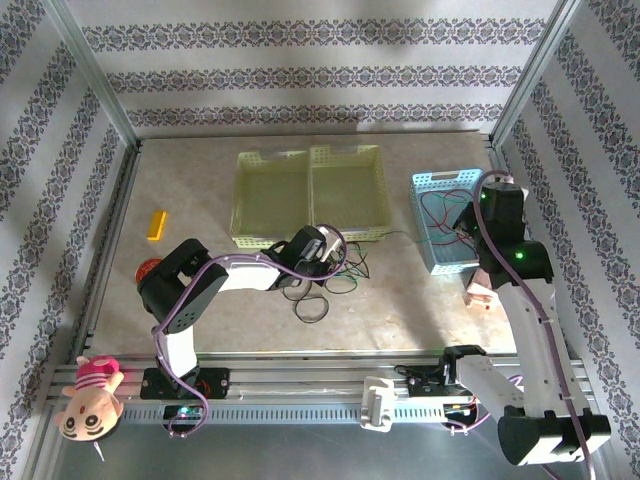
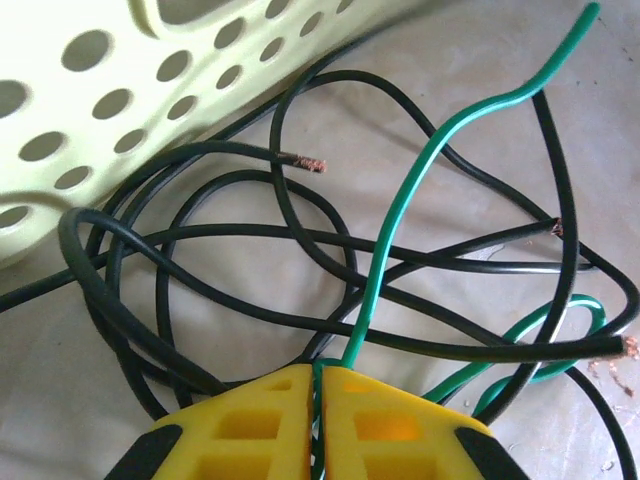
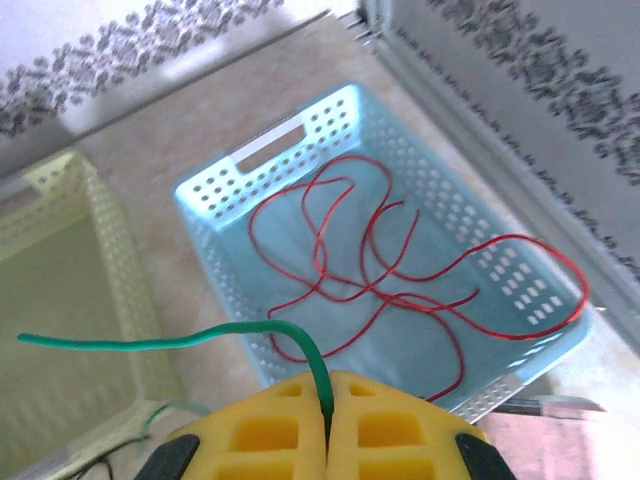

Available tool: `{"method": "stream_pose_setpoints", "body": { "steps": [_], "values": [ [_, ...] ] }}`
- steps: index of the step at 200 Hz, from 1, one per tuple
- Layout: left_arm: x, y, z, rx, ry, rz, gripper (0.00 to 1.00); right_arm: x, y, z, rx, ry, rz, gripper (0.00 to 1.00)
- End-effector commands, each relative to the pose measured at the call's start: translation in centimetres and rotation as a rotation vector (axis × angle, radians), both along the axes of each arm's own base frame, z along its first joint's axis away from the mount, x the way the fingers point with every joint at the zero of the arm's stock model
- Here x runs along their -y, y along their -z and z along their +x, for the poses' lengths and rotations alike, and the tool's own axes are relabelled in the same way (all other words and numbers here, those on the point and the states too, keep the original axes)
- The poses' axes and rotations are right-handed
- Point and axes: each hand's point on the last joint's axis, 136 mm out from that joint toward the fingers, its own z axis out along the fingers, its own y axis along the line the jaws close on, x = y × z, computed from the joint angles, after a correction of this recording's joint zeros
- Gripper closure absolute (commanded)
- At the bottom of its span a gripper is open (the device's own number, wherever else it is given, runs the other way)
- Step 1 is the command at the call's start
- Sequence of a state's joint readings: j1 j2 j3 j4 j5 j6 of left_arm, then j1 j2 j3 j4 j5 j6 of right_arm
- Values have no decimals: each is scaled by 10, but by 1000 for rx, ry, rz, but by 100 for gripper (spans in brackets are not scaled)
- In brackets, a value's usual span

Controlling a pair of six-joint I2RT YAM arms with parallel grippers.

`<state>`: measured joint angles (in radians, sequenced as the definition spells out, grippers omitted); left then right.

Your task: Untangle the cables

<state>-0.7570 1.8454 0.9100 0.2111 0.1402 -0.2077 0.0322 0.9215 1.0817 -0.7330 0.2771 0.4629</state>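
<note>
A tangle of black cables (image 2: 300, 235) lies on the table against a pale yellow basket (image 2: 120, 110), with a green cable (image 2: 400, 215) rising through it. My left gripper (image 2: 320, 385) is shut on that green cable, low over the tangle (image 1: 325, 285). My right gripper (image 3: 328, 395) is shut on a green cable (image 3: 200, 340) that bends off to the left, and it hangs above the blue basket (image 3: 230, 200). Thin red cables (image 3: 380, 270) lie looped inside that basket. From above, the left gripper (image 1: 322, 252) sits by the yellow baskets and the right gripper (image 1: 462, 228) over the blue basket (image 1: 428, 182).
Two pale yellow baskets (image 1: 272, 155) stand side by side at the back middle. A yellow block (image 1: 156, 224) and a red round thing (image 1: 148, 268) lie at the left. A plush doll (image 1: 90, 395) rests on the front rail. A pinkish object (image 1: 480, 292) sits by the blue basket.
</note>
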Motion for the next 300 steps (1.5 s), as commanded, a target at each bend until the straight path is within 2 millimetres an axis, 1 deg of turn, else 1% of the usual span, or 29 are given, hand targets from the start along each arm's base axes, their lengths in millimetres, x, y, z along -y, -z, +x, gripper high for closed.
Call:
{"method": "stream_pose_setpoints", "body": {
  "steps": [1, 24, 35, 40, 63, 82, 103, 122, 143, 171, 197, 210, 222, 236, 253, 269, 270, 281, 300],
  "values": [
    [-51, 55, -27, -150, -84, 180, 90, 9, -22, -2, 64, 35, -16, 99],
    [-48, 54, -33, -171, -70, 148, 91, -14, -40, 7, 162, -84, 69, 98],
    [-43, 52, -36, -176, -53, 125, 93, -27, -51, 10, 206, -146, 113, 97],
    [-42, 50, -36, -175, -49, 114, 94, -30, -56, 10, 221, -154, 131, 97],
    [-34, 36, -36, -153, -30, 61, 94, -31, -81, 6, 285, -148, 149, 98],
    [-27, 21, -35, -134, -16, 13, 95, -29, -100, 0, 326, -138, 112, 98],
    [-21, 7, -33, -116, -7, -35, 95, -27, -117, -5, 362, -129, 57, 98],
    [-15, -5, -34, -103, 4, -84, 95, -36, -126, -2, 394, -166, 56, 98],
    [-10, -17, -33, -94, 3, -134, 95, -51, -126, 13, 401, -218, 84, 97],
    [-9, -35, -28, -59, -21, -180, 94, -74, -110, 46, 360, -260, 88, 98],
    [-14, -54, -24, -16, -64, -213, 93, -94, -90, 86, 314, -272, 49, 98],
    [-19, -61, -21, 6, -96, -220, 93, -101, -74, 107, 269, -262, 10, 99],
    [-24, -66, -20, 21, -123, -227, 93, -111, -53, 127, 205, -267, -21, 99],
    [-28, -71, -19, 35, -147, -235, 93, -122, -30, 146, 131, -273, -45, 99],
    [-35, -74, -19, 47, -181, -237, 93, -142, -8, 166, 50, -321, -96, 99],
    [-45, -76, -18, 63, -225, -232, 92, -164, 17, 184, -66, -402, -151, 97],
    [-46, -76, -18, 64, -227, -231, 92, -164, 21, 183, -83, -404, -157, 97],
    [-51, -75, -19, 68, -250, -228, 92, -175, 40, 189, -191, -451, -199, 97],
    [-57, -70, -21, 60, -270, -221, 92, -188, 74, 189, -353, -522, -257, 97]
  ]
}}
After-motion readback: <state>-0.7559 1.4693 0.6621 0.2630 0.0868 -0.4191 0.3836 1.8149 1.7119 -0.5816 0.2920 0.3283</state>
